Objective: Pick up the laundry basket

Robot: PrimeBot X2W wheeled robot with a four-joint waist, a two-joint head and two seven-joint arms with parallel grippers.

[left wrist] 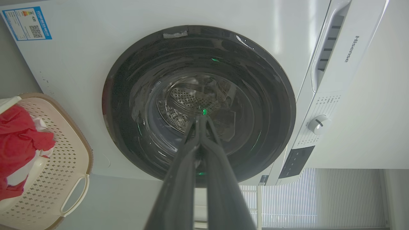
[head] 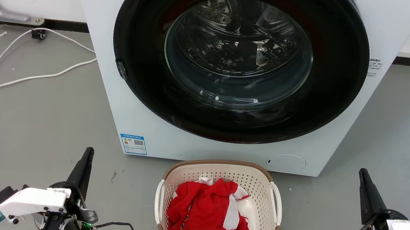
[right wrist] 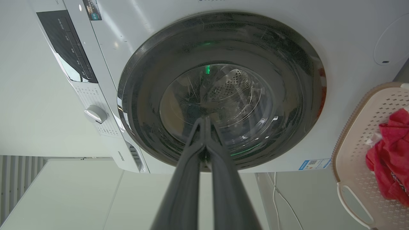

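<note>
The laundry basket (head: 259, 183), cream perforated plastic with a brown rim and white side handles, sits on the floor at the bottom centre, just before the washer. Red and white cloth (head: 205, 215) lies inside it. My left gripper (head: 89, 150) stands shut to the basket's left, well apart from it. On the opposite side my right gripper (head: 363, 172) is shut too, also apart. The basket (left wrist: 64, 159) shows at the left edge of the left wrist view, beside that shut gripper (left wrist: 201, 117). The right wrist view has the basket (right wrist: 354, 153) at its right edge and its gripper (right wrist: 204, 118) shut, holding nothing.
A white front-loading washer (head: 115, 93) with a round dark glass door (head: 238, 57), closed, stands right behind the basket. White cables (head: 20, 78) trail over the grey floor at the left. Open floor lies on both sides of the basket.
</note>
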